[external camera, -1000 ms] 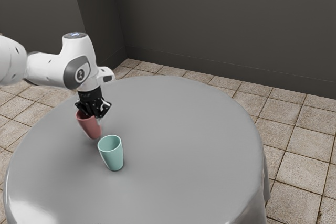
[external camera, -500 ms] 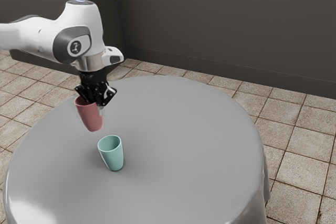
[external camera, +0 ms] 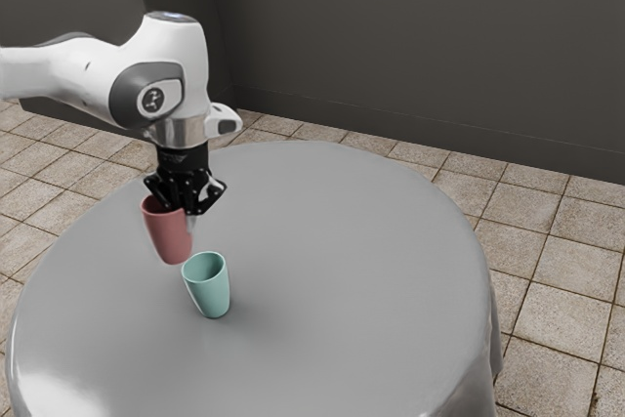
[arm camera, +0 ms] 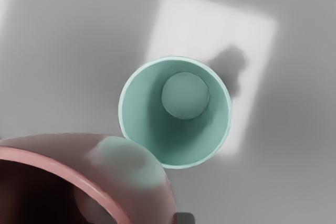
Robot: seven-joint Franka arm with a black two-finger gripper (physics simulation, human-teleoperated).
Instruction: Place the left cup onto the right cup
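Observation:
My black gripper [external camera: 182,204] is shut on the rim of a pink cup [external camera: 167,232], which hangs tilted in the air above the table. A teal cup [external camera: 207,284] stands upright on the grey round table [external camera: 371,280], just below the pink cup and toward the exterior view's right of it. In the wrist view I look straight down into the open teal cup [arm camera: 176,113], and the held pink cup [arm camera: 94,182] is close under my hand, beside the teal rim.
The table's edge curves round near the exterior view's lower left, close to the cups. Beyond it lie a tiled floor [external camera: 547,231] and dark walls. Wide bare tabletop stretches toward the exterior view's right.
My arm lifted the pink cup off the table, then carried it toward the exterior view's right and a little down, closer to the teal cup. The teal cup stayed put.

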